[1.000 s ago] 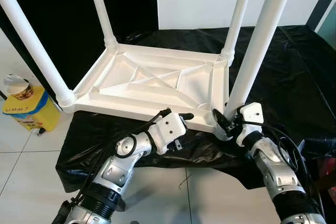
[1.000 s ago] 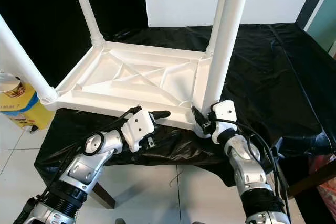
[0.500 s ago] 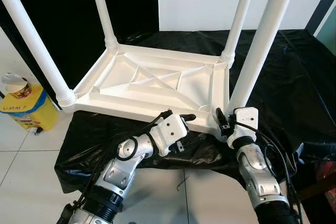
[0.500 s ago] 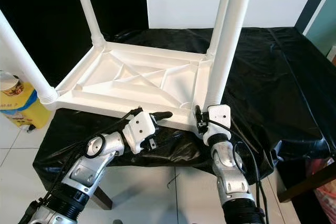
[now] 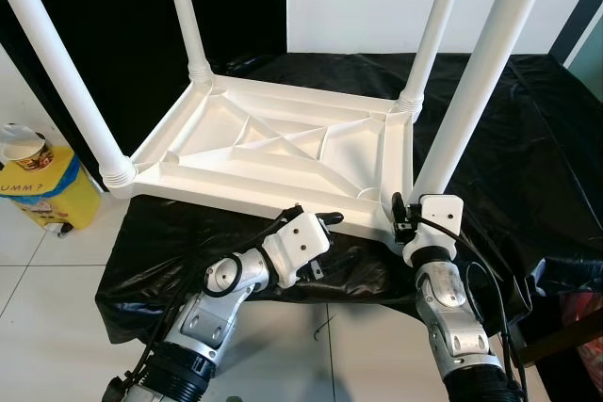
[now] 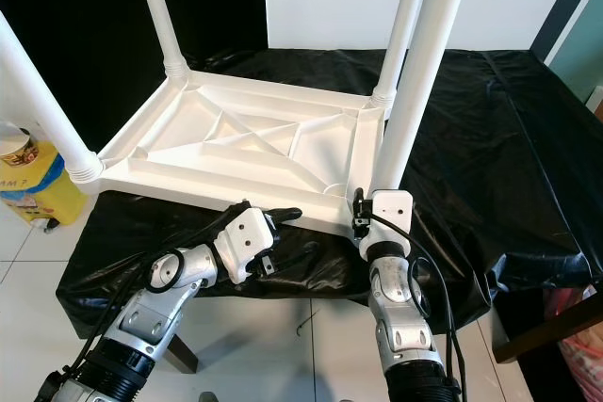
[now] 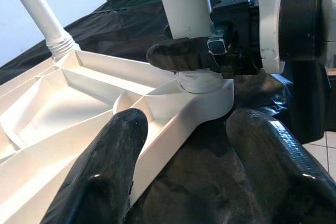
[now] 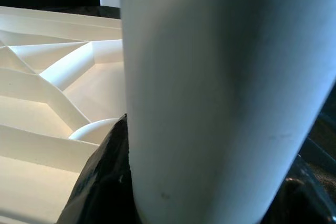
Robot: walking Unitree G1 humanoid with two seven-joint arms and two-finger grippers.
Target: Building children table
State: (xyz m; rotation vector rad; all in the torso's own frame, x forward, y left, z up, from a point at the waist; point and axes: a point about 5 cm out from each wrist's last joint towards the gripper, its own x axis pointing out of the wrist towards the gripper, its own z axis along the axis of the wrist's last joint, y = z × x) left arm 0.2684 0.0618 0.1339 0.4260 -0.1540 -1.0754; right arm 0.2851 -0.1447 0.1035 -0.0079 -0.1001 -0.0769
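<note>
The children's table (image 5: 283, 152) is lying upside down on a larger table draped with a black sheet (image 5: 528, 138), so its ribbed underside is facing up and its corner sockets are reachable. All four white legs are standing upright in those sockets, which suggests the assembly is in its last stage.

The right claw (image 5: 403, 218) is sitting at the base of the near right leg (image 5: 471, 91), just above its socket. In the right wrist view the leg (image 8: 220, 93) is running between the two black fingers (image 8: 100, 182), one pressed on each side, so this claw is clamped around the leg. Judging by the low grip, it is seating or twisting the leg into the corner, where turning force carries straight into the joint.

The left claw (image 5: 316, 228) is resting at the near edge of the tabletop, beside that same corner. In the left wrist view its fingers (image 7: 105, 177) are spread apart, straddling the rim and gripping nothing. Its placement looks meant to brace the tabletop so that it is not sliding on the slick sheet.

A yellow container (image 5: 42, 195) is standing on the tiled floor (image 5: 38, 298) to the left.
</note>
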